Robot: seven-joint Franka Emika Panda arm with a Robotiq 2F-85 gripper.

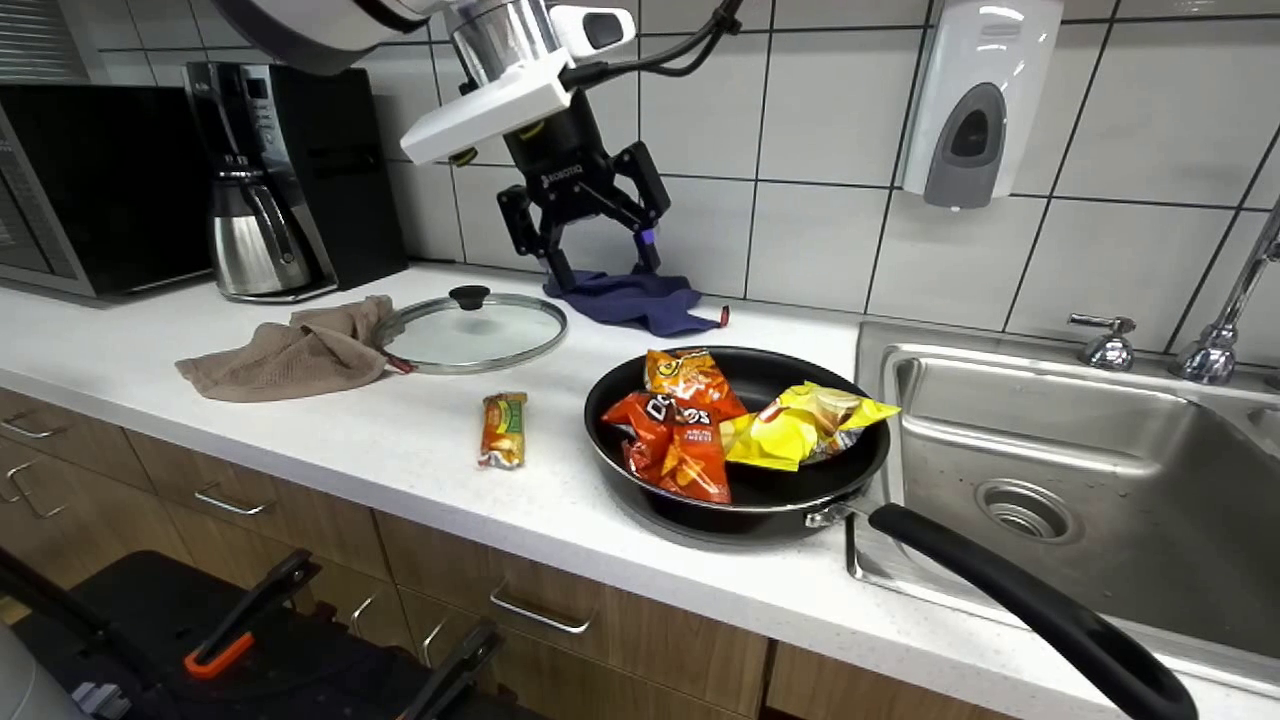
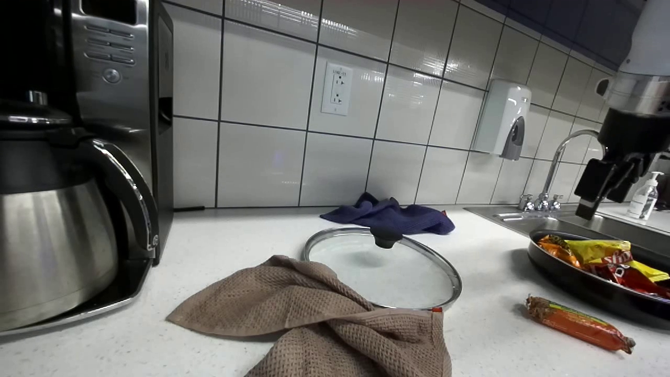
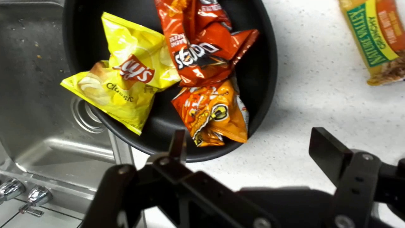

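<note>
My gripper (image 1: 606,266) is open and empty, raised above the counter; it also shows in the wrist view (image 3: 253,145). In an exterior view its fingers (image 2: 596,201) hang above the height of the black frying pan (image 2: 557,280). The pan (image 3: 166,129) holds a yellow Lay's bag (image 3: 126,77), a red Doritos bag (image 3: 202,57) and an orange Cheetos bag (image 3: 218,114). In the wrist view the Cheetos bag appears nearest the fingers, with no contact. A Nature Valley bar (image 1: 502,430) lies on the counter beside the pan, also in the wrist view (image 3: 373,38).
A glass lid (image 1: 470,335) with a black knob lies flat by a brown towel (image 1: 300,355). A blue towel (image 1: 640,305) lies by the tiled wall. The pan handle (image 1: 1040,600) extends past the sink (image 1: 1020,390). A coffee maker (image 1: 330,170) and soap dispenser (image 1: 985,90) are near.
</note>
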